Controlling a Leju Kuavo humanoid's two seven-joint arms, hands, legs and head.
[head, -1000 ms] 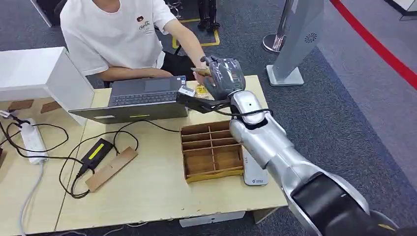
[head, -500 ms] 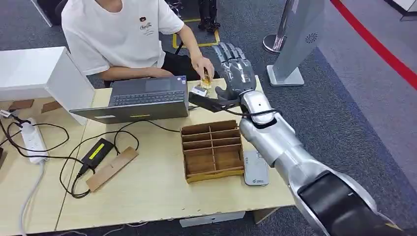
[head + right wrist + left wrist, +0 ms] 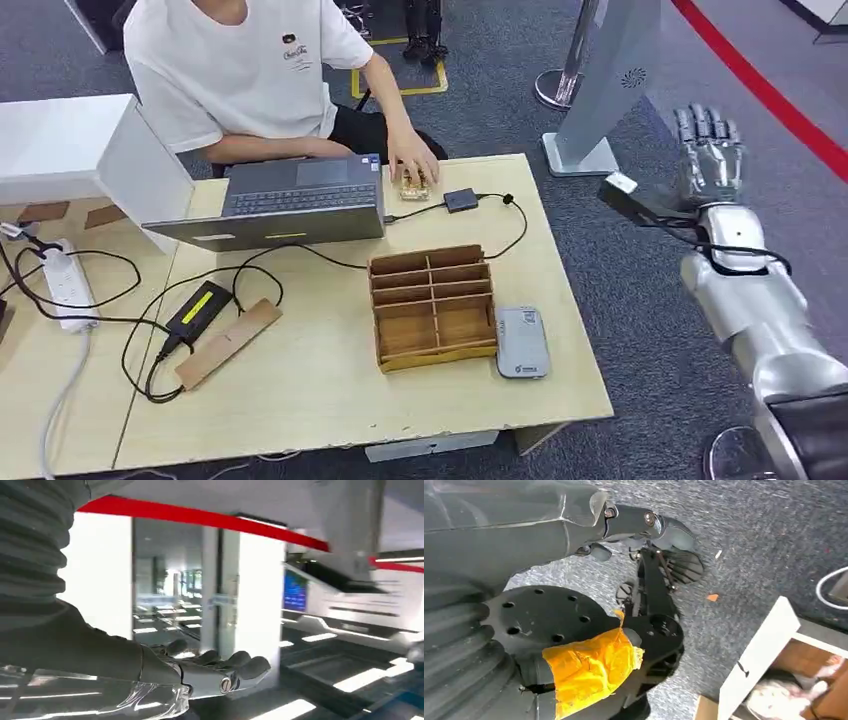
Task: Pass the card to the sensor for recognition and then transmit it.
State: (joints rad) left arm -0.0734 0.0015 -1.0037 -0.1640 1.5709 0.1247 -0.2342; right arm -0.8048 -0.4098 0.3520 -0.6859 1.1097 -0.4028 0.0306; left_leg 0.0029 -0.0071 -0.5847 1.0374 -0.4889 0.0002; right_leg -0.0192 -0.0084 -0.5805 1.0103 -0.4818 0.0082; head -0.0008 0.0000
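The card point(image 3: 409, 186) is a small yellowish piece lying on the table's far edge beside the laptop, mostly covered by a person's hand point(image 3: 412, 165). The grey flat sensor point(image 3: 521, 342) lies near the front right of the table, next to the wooden divider box point(image 3: 432, 306). My right hand point(image 3: 708, 150) is raised beyond the table's right side, above the carpet, its fingers straight and apart and holding nothing. In the right wrist view the same hand point(image 3: 215, 672) is stretched out empty. My left hand's grey cover point(image 3: 454, 650) appears in the left wrist view; its fingers are partly visible.
A person in a white shirt point(image 3: 235, 75) sits behind an open laptop point(image 3: 290, 200). A small black adapter point(image 3: 461, 199) with a cable, a power brick point(image 3: 197, 308), a wooden block point(image 3: 226, 343) and a power strip point(image 3: 65, 285) lie on the table point(image 3: 310, 400). A grey stand point(image 3: 610, 70) rises at the back right.
My right hand released the card to the person and swung right, off the table. The person lowered the card onto the table beside the laptop.
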